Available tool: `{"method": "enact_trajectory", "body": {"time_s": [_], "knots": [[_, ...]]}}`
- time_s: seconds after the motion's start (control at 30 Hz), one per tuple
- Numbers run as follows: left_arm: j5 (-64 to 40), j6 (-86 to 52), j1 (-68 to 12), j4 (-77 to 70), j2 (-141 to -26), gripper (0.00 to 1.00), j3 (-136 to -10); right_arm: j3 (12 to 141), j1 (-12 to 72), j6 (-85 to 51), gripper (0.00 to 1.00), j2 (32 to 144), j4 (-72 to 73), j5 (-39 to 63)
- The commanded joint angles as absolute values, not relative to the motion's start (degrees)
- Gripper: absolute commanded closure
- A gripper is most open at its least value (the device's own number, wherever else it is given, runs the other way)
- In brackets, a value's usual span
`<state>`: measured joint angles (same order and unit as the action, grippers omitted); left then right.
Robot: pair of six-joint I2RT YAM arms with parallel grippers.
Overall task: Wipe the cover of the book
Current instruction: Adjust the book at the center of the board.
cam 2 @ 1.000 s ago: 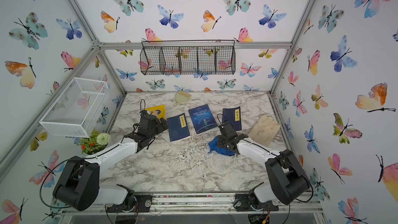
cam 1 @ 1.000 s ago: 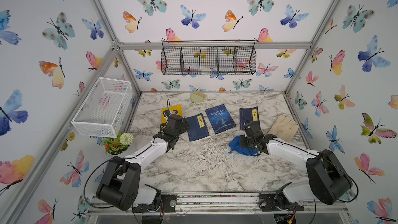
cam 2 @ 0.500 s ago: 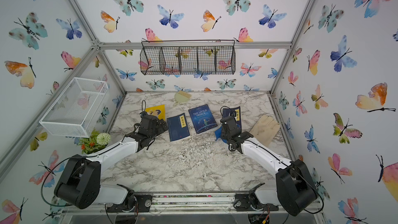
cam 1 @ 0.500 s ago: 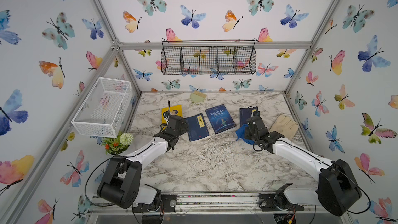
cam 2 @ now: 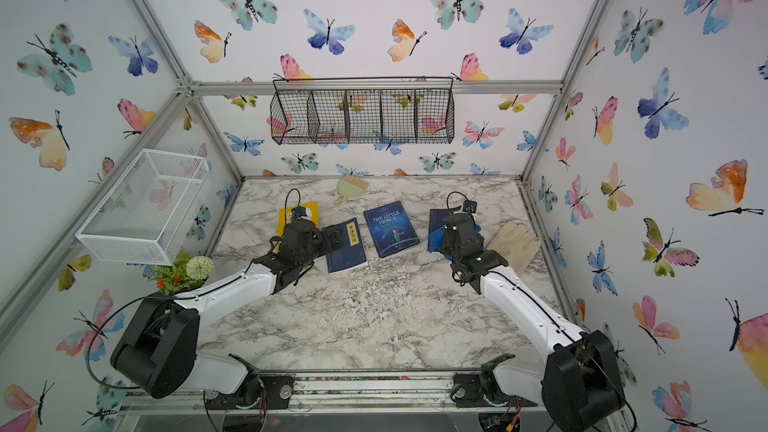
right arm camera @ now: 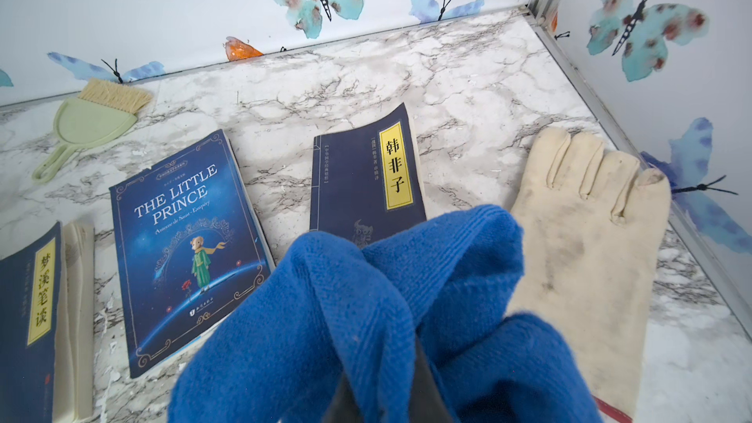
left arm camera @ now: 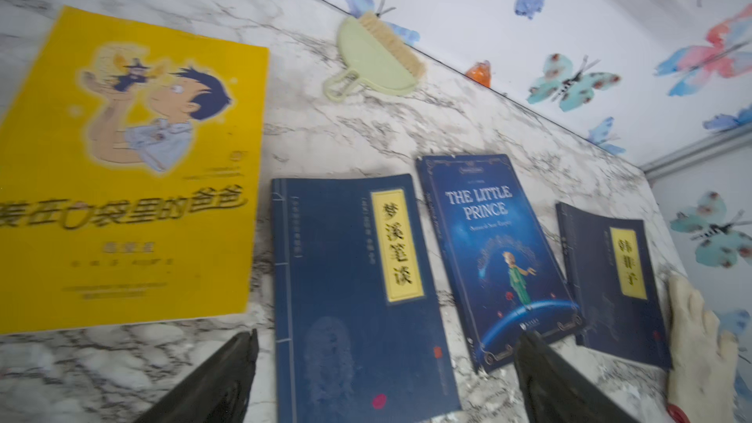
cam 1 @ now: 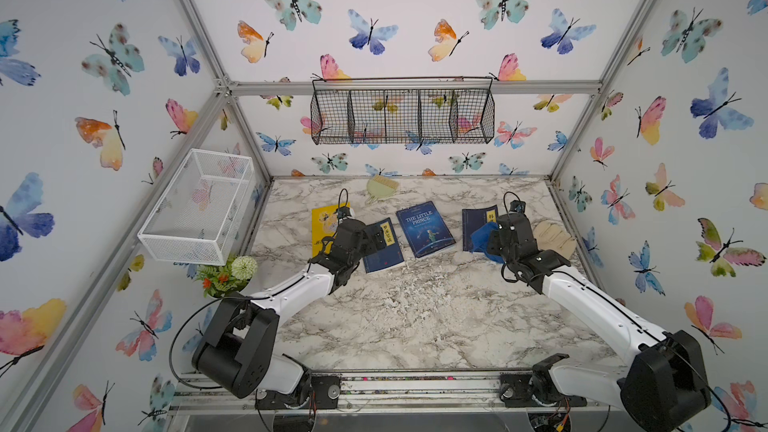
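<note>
Right end effector (right arm camera: 388,388): clamped on blue cloth (right arm camera: 366,299), right of Little Prince book (right arm camera: 183,246)
Left end effector (left arm camera: 388,343): apart

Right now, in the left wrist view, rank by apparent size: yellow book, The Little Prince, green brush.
yellow book
The Little Prince
green brush
The brush lies farthest, so true size is unsure.

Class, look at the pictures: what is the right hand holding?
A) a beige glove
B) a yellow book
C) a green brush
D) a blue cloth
D: the right hand is shut on the blue cloth, which bunches around it in the right wrist view.
</note>
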<state>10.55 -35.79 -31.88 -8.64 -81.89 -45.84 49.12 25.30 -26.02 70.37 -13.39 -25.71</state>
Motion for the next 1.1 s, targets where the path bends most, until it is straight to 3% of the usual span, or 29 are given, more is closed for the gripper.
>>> {"method": "enact_trajectory", "body": {"time_s": [0.0, 0.13, 0.33, 0.47, 0.6, 0.63, 0.7, 0.77, 1.07], "knots": [[14.1, -31.2, -37.6, -8.4, -83.3, 0.02, -50.6, 48.2, 24.7, -27.5, 0.95, 68.9, -9.9, -27.4], [20.1, -28.5, -43.3, -5.6, -85.9, 0.02, -55.8, 48.2, 23.5, -27.2, 0.95, 68.7, -9.3, -26.4], [25.2, -31.5, -43.6, -7.4, -87.8, 0.02, -59.5, 47.1, 18.1, -27.6, 0.95, 69.2, -4.3, -13.5], [13.8, -34.4, -37.7, -7.1, -89.3, 0.01, -60.5, 48.8, 14.1, -29.4, 0.94, 71.9, -4.5, -9.2], [-5.9, -37.9, -32.4, -22.3, -91.5, 0.02, -55.5, 49.5, 12.1, -26.7, 0.77, 73.4, -2.4, -7.3], [-6.6, -37.9, -32.8, -22.1, -92.8, 0.03, -56.5, 49.6, 11.9, -26.3, 0.75, 73.5, -2.1, -6.9], [-7.3, -37.0, -35.2, -18.8, -96.8, 0.2, -60.7, 50.3, 11.5, -26.0, 0.74, 74.0, -2.7, -7.1], [-8.1, -35.7, -38.2, -16.8, -100.8, 0.25, -64.7, 51.7, 11.3, -26.1, 0.76, 75.3, -3.6, -8.8], [-8.6, -31.1, -49.1, -12.7, -119.7, 0.22, -84.1, 55.0, 5.3, -28.4, 0.8, 81.1, -7.6, -7.2]]}}
